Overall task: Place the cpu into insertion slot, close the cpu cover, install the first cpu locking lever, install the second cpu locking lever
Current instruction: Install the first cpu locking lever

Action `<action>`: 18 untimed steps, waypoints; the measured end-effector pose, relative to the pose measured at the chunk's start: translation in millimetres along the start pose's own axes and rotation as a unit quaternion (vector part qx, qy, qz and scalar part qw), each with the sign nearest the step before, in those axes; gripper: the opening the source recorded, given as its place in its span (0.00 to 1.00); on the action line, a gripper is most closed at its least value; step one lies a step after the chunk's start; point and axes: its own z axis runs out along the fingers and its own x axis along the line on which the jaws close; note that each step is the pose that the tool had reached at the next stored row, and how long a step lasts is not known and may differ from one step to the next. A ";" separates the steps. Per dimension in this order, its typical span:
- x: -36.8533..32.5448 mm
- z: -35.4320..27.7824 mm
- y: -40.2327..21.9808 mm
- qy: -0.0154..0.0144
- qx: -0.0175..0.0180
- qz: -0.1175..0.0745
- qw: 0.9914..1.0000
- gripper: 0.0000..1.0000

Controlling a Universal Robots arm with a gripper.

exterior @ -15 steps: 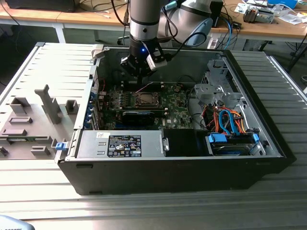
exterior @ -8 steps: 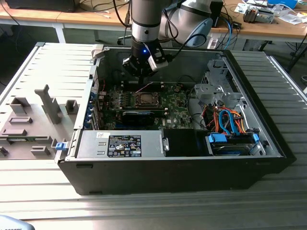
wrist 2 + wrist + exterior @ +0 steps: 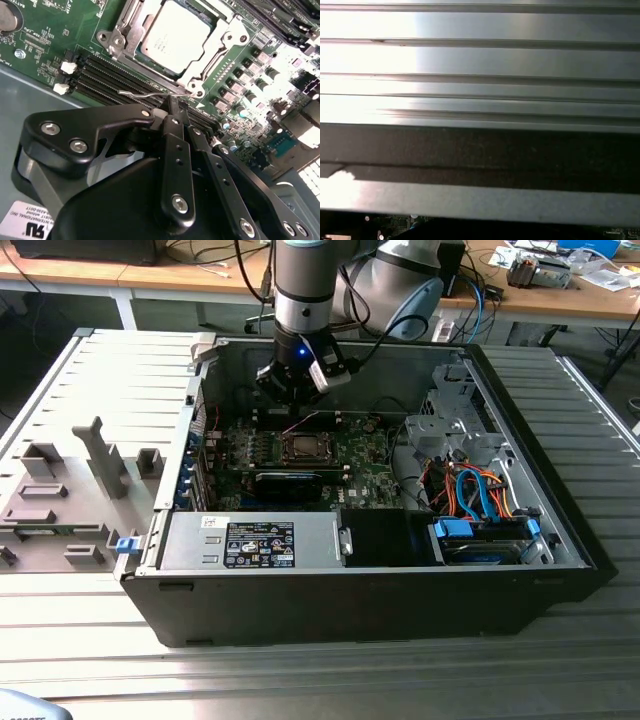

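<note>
Your end effector (image 3: 172,107) hangs over the board just beside the slot (image 3: 172,40).
The cpu (image 3: 175,37) already sits in the slot, with the cover (image 3: 215,50) down around it. Your fingers (image 3: 177,150) are pressed together, their tips right at a thin wire lever (image 3: 145,92) along the slot's edge.

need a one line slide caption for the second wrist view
Shut pincer poised at a thin wire locking lever beside the cpu, seated under its cover on the green motherboard.
</note>
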 end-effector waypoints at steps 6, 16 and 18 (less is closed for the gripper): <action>-6.4 3.7 0.8 0.000 0.004 -0.006 1.000 0.11; -14.9 12.1 2.1 0.001 0.017 -0.016 1.000 0.11; -17.1 13.9 2.0 0.001 0.019 -0.017 1.000 0.11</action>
